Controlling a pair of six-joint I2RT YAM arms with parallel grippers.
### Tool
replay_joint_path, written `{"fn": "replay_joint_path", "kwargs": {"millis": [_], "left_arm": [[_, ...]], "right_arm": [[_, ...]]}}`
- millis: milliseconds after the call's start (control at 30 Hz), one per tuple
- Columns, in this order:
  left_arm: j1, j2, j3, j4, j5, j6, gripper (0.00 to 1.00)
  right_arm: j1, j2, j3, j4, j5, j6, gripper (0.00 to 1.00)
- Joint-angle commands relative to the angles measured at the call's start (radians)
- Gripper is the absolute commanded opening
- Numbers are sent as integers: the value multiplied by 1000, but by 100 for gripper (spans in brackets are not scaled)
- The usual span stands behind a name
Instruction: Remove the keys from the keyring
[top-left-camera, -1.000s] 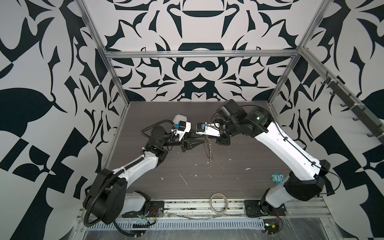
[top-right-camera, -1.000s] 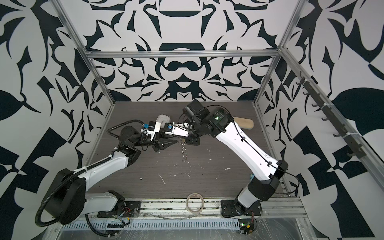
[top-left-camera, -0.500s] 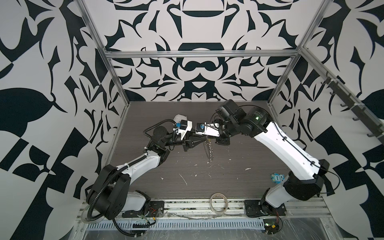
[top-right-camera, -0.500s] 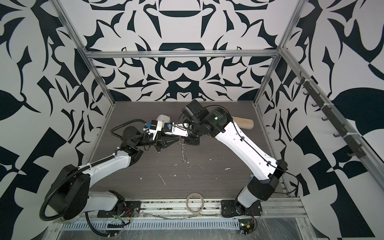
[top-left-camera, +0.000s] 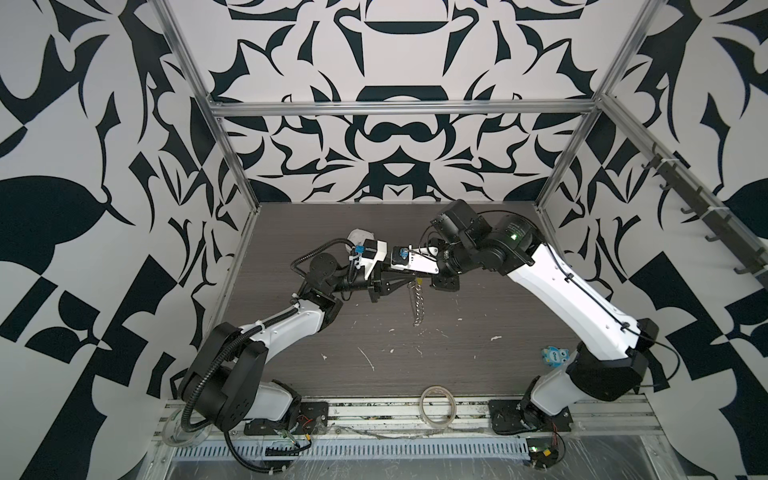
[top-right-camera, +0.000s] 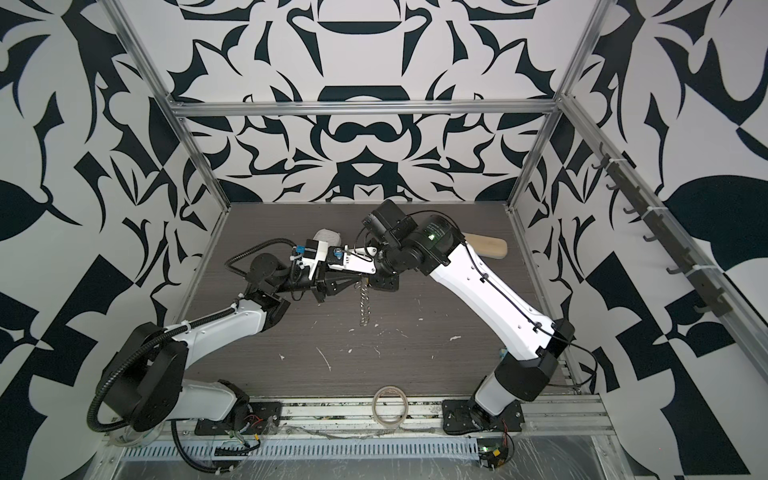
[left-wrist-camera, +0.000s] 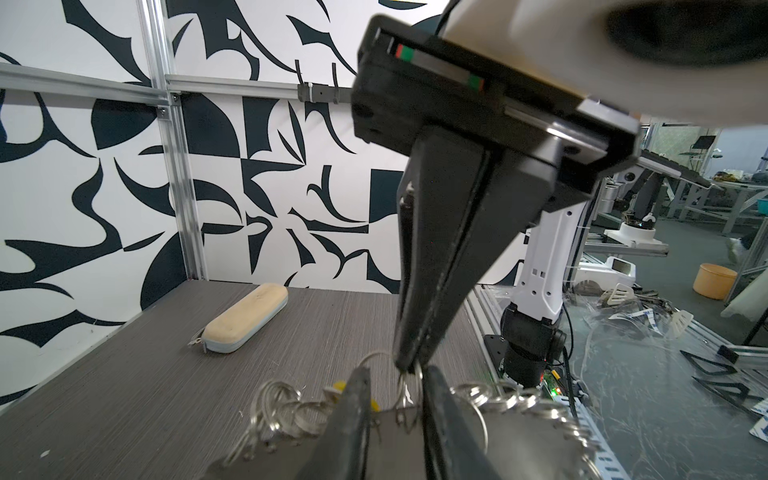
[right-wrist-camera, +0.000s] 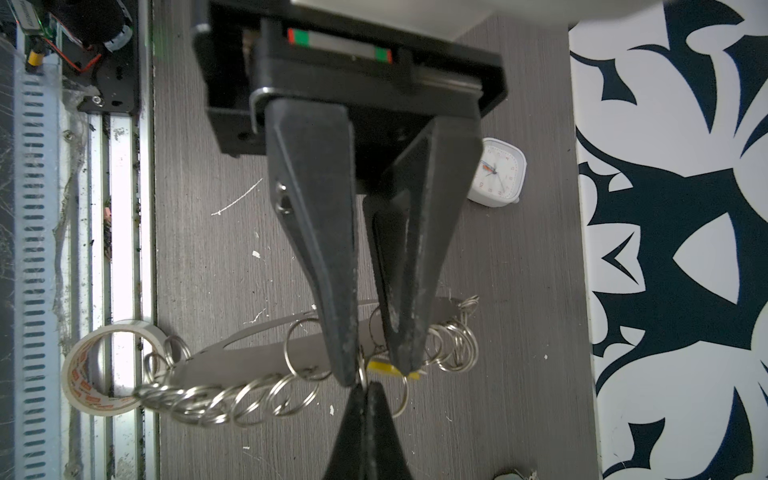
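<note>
Open table (top-left-camera: 457, 361) middle under the keyring (top-left-camera: 417, 305), walls (top-left-camera: 395, 166) well apart.

- Both top views: bright, even light from overhead; soft, short shadows on the desk (top-left-camera: 457, 365).
- Wide lens bows the frame rails (top-left-camera: 232, 166) toward the edges.
- Wrist views: keyring (left-wrist-camera: 286, 407) soft, left gripper (left-wrist-camera: 395, 386) close up and blurred, white arm shell (left-wrist-camera: 540, 62) washed out.
</note>
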Motion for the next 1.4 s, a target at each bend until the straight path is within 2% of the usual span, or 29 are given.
{"fn": "replay_joint_path", "kwargs": {"millis": [0,367,567,600,700,800,1033,1067,1167,1200,1367], "left_arm": [[-2,3,25,57,-13,-25,24],[-2,10,20,42,-15,-54,12],[-2,-3,25,-15,-20,-10,13],[-2,-7,30,-39,-20,3,12],[-2,-10,43,-68,-18,10,0],[-2,-8,63,-105,-2,7,0],[-1,-30,51,-64,-36,3,0],[-1,-33,51,-64,-37,6,0],[2,-34,61,-63,-28,1,0],[4,-34,61,-59,-25,-2,0],[14,-30,66,-24,-11,-34,0]], "right_arm": [[6,-2,38,8,1,15,0],[9,-12,46,20,-7,19,0],[8,-15,43,23,-9,21,0],[9,-18,43,25,-16,21,0],[9,-23,41,34,-29,25,0],[11,-21,39,36,-28,26,0],[10,-45,-6,51,-20,33,0],[10,-51,-14,56,-17,33,2],[9,-81,-44,74,-12,39,23],[7,-96,-58,87,-10,43,26],[-17,-166,-114,130,-25,49,30]]}}
